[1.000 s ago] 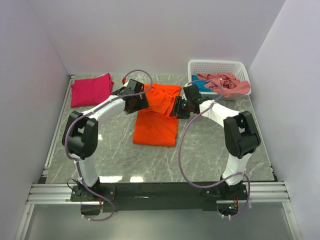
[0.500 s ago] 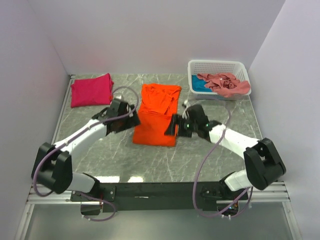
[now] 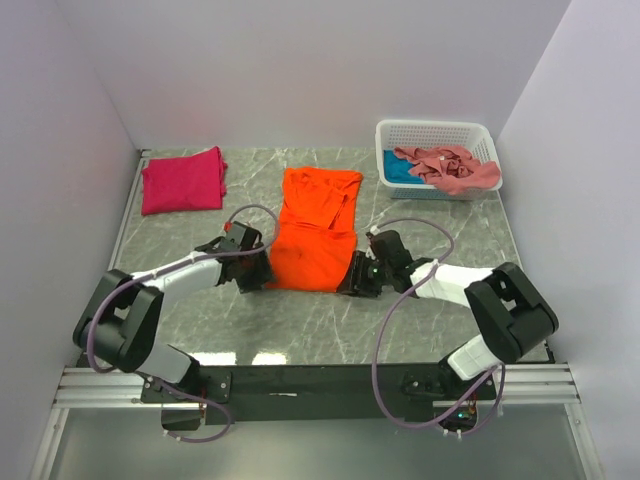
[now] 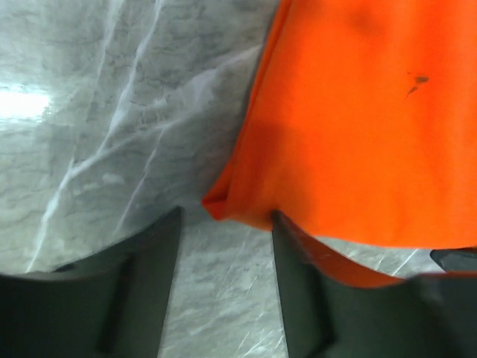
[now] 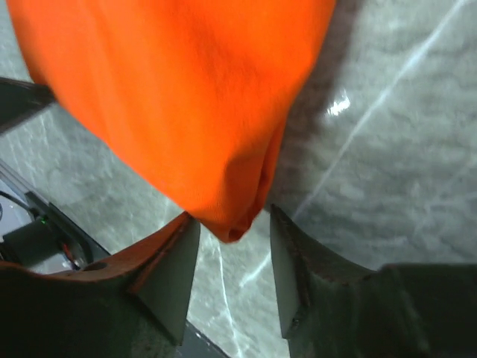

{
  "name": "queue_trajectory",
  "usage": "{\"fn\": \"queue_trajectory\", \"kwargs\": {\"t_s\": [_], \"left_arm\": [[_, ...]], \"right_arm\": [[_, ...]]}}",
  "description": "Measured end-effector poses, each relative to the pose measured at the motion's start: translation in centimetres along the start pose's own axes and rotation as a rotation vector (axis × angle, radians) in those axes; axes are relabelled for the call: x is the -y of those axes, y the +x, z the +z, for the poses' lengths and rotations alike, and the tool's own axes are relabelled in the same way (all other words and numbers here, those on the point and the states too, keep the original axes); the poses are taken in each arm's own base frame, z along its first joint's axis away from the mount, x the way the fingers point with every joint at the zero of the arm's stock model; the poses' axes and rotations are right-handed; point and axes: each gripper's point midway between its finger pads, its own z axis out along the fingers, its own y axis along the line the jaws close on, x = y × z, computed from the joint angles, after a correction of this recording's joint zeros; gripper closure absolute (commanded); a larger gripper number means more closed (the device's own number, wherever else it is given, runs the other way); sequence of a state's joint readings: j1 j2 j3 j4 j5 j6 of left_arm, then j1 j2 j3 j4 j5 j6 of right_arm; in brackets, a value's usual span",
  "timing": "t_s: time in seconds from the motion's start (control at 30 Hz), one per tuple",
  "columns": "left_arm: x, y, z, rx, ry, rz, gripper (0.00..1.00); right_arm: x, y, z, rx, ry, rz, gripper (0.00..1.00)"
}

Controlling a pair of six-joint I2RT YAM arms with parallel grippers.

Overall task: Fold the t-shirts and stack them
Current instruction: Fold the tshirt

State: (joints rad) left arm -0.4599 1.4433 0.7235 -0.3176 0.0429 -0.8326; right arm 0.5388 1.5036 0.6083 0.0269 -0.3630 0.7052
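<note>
grey marbled table (image 3: pixel 420 300) held a folded magenta-red shirt (image 3: pixel 183 180) at far left. the left gripper (image 3: pixel 252 268) lay low, jaws parted around the orange shirt's (image 3: pixel 315 230) near-left corner, unclamped. the right gripper (image 3: pixel 358 280) straddled its near-right corner, jaws likewise apart. a salmon-pink shirt (image 3: pixel 450 168) and teal shirt (image 3: pixel 398 171) filled the white basket (image 3: pixel 432 127).

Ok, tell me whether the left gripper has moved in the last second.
Yes. The left gripper has moved nearward, from level with the magenta shirt to the near left corner of the orange shirt.
</note>
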Motion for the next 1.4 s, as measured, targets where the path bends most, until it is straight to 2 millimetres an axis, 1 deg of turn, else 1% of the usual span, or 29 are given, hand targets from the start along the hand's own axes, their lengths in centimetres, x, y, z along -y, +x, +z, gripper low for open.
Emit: {"fn": "queue_trajectory", "kwargs": {"t_s": [0.03,0.07,0.1,0.13,0.17,0.2,0.23,0.27,0.37,0.43,0.47,0.53,0.57,0.63,0.67,0.7,0.77,0.83,0.9,0.97,1.0,1.03,1.07,1.17,1.27,1.33,1.4], "left_arm": [[-0.1,0.2,0.3,-0.009,-0.005,-0.002,0.53],[0.0,0.3,0.5,-0.018,0.000,-0.006,0.57],[0.1,0.2,0.7,-0.014,0.007,-0.005,0.67],[0.2,0.3,0.8,-0.017,0.009,-0.007,0.99],[0.2,0.4,1.0,-0.021,0.009,-0.009,0.99],[0.2,0.5,1.3,-0.027,0.013,-0.009,0.99],[0.3,0.5,1.3,-0.025,0.017,-0.012,0.99],[0.4,0.6,1.4,-0.024,0.022,-0.014,0.99],[0.2,0.7,1.3,-0.015,0.032,-0.024,0.99],[-0.1,1.5,0.7,-0.015,0.034,-0.036,0.99],[-0.6,2.3,0.2,-0.023,0.022,-0.036,0.99],[-1.6,4.7,-1.2,-0.057,-0.001,-0.038,0.99],[-2.0,6.3,-2.2,-0.084,-0.011,-0.028,0.99],[-2.4,9.0,-4.2,-0.140,-0.010,-0.012,0.99],[-2.3,9.9,-5.1,-0.160,-0.001,-0.013,0.99],[-2.1,10.3,-6.0,-0.170,0.013,-0.014,0.99],[-1.3,10.0,-7.6,-0.165,0.034,-0.029,0.99],[0.2,8.6,-9.4,-0.139,0.050,-0.031,0.99],[2.3,6.5,-10.7,-0.085,0.076,-0.025,0.99],[4.8,3.5,-11.8,-0.001,0.105,-0.013,0.99],[5.7,2.2,-12.0,0.031,0.111,-0.010,0.99],[6.8,0.5,-12.0,0.071,0.119,-0.014,0.99],[7.6,-0.9,-11.9,0.102,0.124,-0.018,0.99],[9.2,-6.0,-10.6,0.184,0.101,-0.042,0.99],[10.8,-10.5,-9.3,0.250,0.077,-0.051,0.99],[12.1,-13.1,-8.3,0.279,0.076,-0.050,0.99],[13.1,-14.9,-7.1,0.288,0.079,-0.042,0.99]], "right_arm": [[-0.1,-0.1,0.2,0.003,-0.003,0.004,0.56],[-0.1,-0.2,0.3,0.005,-0.004,0.007,0.60],[-0.1,-0.3,0.4,0.006,-0.002,0.012,0.64],[0.0,-0.3,0.5,0.007,0.000,0.015,0.77],[0.1,-0.3,0.6,0.007,0.004,0.017,0.85],[0.2,-0.2,0.7,0.004,0.009,0.022,0.95],[0.3,-0.2,0.8,0.001,0.012,0.028,0.98],[0.4,0.0,0.8,-0.004,0.014,0.032,1.00],[0.3,0.5,0.6,-0.014,0.014,0.030,1.00],[0.1,1.9,0.1,-0.031,0.010,0.019,1.00],[-0.1,2.9,-0.4,-0.041,0.001,0.011,1.00],[-0.6,5.9,-1.9,-0.088,-0.025,-0.005,1.00],[-0.8,7.4,-2.6,-0.114,-0.037,-0.009,1.00],[-1.0,10.4,-4.1,-0.181,-0.059,-0.013,1.00],[-1.0,11.3,-4.9,-0.206,-0.058,-0.006,1.00],[-1.1,11.7,-5.7,-0.216,-0.059,0.000,1.00],[-1.7,11.3,-7.1,-0.202,-0.062,-0.002,1.00],[-3.2,9.4,-8.7,-0.156,-0.080,-0.012,1.00],[-4.7,6.4,-10.3,-0.077,-0.103,-0.018,1.00],[-5.3,2.6,-11.6,0.019,-0.116,0.000,1.00],[-5.4,1.3,-11.9,0.050,-0.118,0.007,1.00],[-5.4,-0.3,-12.2,0.080,-0.119,0.018,1.00],[-5.5,-1.8,-12.4,0.110,-0.118,0.020,1.00],[-6.4,-5.1,-12.4,0.134,-0.123,0.007,1.00],[-7.3,-9.1,-12.0,0.164,-0.153,-0.011,1.00],[-7.0,-11.5,-11.7,0.185,-0.175,0.001,1.00],[-6.1,-13.1,-10.9,0.180,-0.193,0.032,1.00]]}}
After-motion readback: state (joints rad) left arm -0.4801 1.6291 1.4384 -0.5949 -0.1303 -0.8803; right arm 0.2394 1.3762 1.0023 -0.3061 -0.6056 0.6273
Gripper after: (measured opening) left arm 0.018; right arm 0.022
